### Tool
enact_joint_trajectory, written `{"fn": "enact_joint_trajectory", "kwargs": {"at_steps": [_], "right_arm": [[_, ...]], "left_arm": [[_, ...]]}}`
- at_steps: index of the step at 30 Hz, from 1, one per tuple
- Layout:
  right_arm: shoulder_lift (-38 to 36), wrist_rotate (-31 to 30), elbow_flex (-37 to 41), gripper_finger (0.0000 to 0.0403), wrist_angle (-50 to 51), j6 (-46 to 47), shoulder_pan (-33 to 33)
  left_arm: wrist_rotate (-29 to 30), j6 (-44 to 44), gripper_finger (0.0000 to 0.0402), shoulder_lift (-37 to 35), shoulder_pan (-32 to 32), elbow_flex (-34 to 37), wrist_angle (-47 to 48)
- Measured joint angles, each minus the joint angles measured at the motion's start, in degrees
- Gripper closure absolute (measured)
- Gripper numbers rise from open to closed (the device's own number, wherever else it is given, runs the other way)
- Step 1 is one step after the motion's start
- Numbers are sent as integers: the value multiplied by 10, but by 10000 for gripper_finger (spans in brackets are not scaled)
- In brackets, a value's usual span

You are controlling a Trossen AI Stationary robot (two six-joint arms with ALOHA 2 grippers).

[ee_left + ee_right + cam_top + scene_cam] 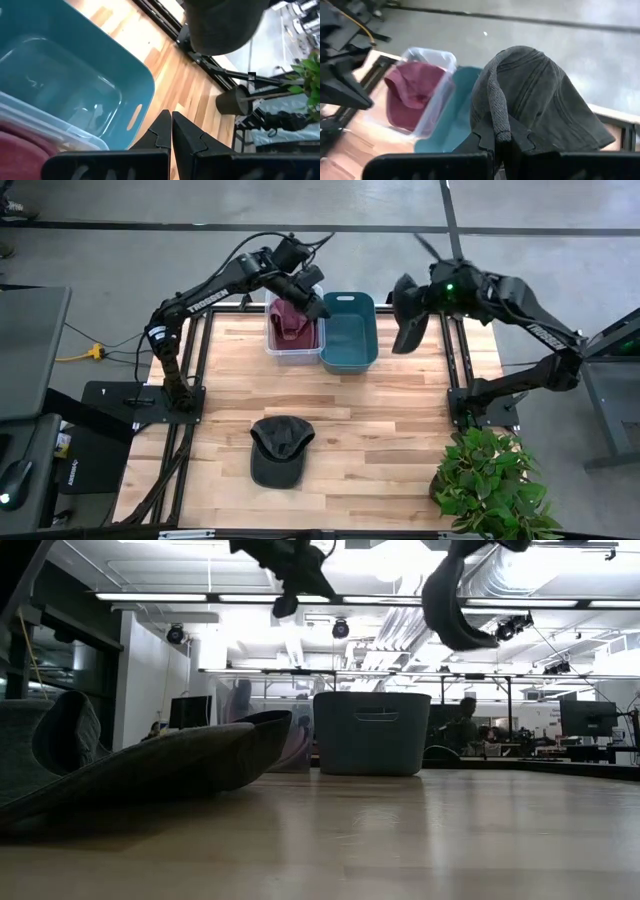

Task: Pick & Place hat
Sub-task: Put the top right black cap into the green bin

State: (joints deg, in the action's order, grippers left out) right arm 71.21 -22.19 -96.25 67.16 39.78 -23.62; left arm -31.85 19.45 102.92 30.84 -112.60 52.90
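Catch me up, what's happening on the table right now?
The right gripper holds a dark grey hat in the air, jaws shut on it, just right of the teal bin. The left gripper hovers over the clear bin, which holds a maroon hat; its jaws are shut on nothing. Another dark hat lies on the table near the front.

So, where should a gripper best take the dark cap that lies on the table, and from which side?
Grip the dark cap at its flat brim, coming straight down from above. It lies alone on the wooden table, brim toward the front edge; the thin brim suits two fingers better than the rounded crown.
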Motion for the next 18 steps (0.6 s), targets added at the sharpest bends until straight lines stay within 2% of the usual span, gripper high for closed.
{"fn": "enact_joint_trajectory", "kwargs": {"at_steps": [8,14,18], "right_arm": [[81,38,-132,399,24,-94,-4],[154,62,-221,399,48,-146,-4],[197,76,-265,399,49,-158,-4]], "left_arm": [[29,5,402,-43,-1,0,22],[122,6,402,-76,-1,0,82],[158,2,402,-100,0,0,121]]}}
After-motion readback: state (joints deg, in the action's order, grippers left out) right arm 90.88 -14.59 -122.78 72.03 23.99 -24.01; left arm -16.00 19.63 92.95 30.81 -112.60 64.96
